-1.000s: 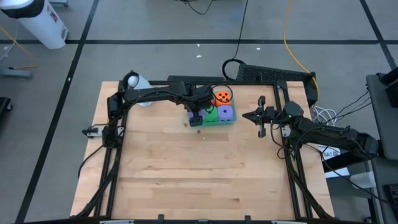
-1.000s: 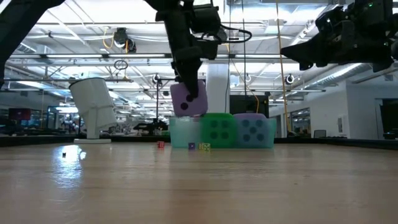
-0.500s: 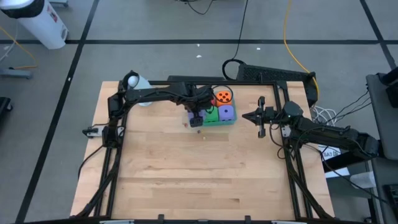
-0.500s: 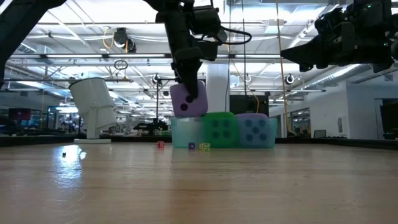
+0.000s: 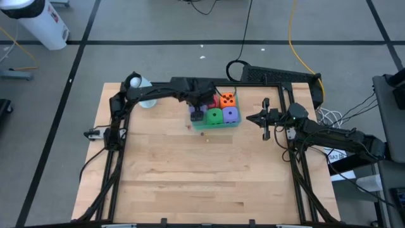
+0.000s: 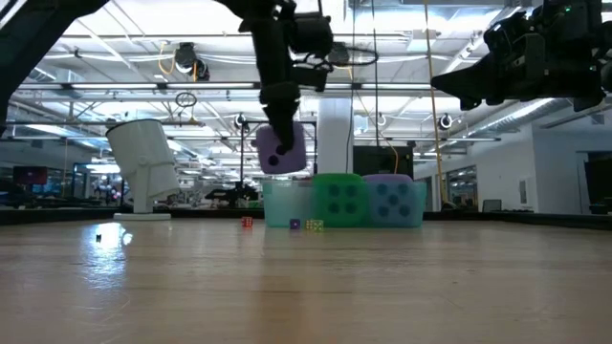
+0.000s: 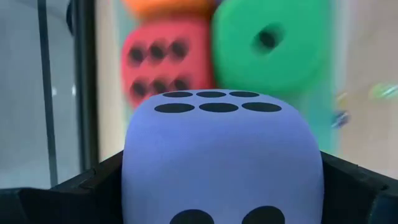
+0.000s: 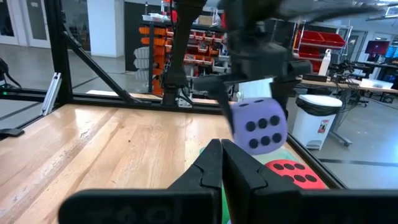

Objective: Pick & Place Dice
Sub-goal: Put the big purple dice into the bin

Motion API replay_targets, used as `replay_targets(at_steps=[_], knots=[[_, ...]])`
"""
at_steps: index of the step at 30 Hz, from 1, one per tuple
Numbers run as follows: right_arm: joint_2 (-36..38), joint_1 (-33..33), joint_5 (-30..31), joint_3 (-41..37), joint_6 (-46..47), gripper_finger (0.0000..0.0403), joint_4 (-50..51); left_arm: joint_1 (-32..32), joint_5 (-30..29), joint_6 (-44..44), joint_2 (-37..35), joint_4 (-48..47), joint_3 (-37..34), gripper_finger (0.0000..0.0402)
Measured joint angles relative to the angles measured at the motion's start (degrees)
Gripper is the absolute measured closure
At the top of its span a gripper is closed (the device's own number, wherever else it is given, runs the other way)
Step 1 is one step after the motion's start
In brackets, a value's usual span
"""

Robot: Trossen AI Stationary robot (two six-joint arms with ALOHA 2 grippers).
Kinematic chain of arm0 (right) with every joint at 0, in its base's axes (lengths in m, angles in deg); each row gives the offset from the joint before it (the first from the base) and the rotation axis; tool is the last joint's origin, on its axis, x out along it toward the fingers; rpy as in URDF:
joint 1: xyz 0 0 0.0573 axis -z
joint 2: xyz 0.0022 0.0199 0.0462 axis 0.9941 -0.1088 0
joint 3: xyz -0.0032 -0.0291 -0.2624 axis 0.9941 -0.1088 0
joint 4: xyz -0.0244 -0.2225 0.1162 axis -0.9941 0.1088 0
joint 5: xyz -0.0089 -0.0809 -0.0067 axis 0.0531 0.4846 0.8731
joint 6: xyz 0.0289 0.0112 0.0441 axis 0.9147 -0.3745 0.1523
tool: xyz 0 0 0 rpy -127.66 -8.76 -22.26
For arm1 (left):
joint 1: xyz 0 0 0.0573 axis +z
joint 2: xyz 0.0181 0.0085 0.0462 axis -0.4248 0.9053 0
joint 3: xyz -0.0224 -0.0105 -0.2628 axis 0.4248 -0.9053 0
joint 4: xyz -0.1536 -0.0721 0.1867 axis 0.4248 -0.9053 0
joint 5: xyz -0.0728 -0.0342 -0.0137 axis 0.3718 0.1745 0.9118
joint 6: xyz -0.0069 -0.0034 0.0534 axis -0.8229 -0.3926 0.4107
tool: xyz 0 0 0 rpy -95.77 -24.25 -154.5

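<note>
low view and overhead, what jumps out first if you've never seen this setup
The left gripper holds a purple-blue die in the air, above the near-left end of the green tray at the table's far middle. In the tray sit a green die, another purple-blue die, an orange die and a red die. The right gripper waits shut beside the tray.

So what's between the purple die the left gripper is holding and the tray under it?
Only air: the low view shows the purple die, clamped in the left gripper, hanging clear above the tray.
</note>
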Motion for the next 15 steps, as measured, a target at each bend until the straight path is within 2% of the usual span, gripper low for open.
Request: replay_targets(at_steps=[7, 11, 15], knots=[[0.00, 0.00, 0.02, 0.00, 0.00, 0.0403, 0.02, 6.10, 1.39, 0.56, 0.15, -1.82, 0.80, 0.0037], [0.00, 0.00, 0.02, 0.00, 0.00, 0.0403, 0.06, 7.74, 4.10, 0.95, 1.74, -1.39, 0.80, 0.0037], [-0.02, 0.00, 0.17, 0.01, -0.21, 0.0403, -0.05, 7.69, 3.37, 3.29, 3.31, -0.77, 0.87, 0.0037]])
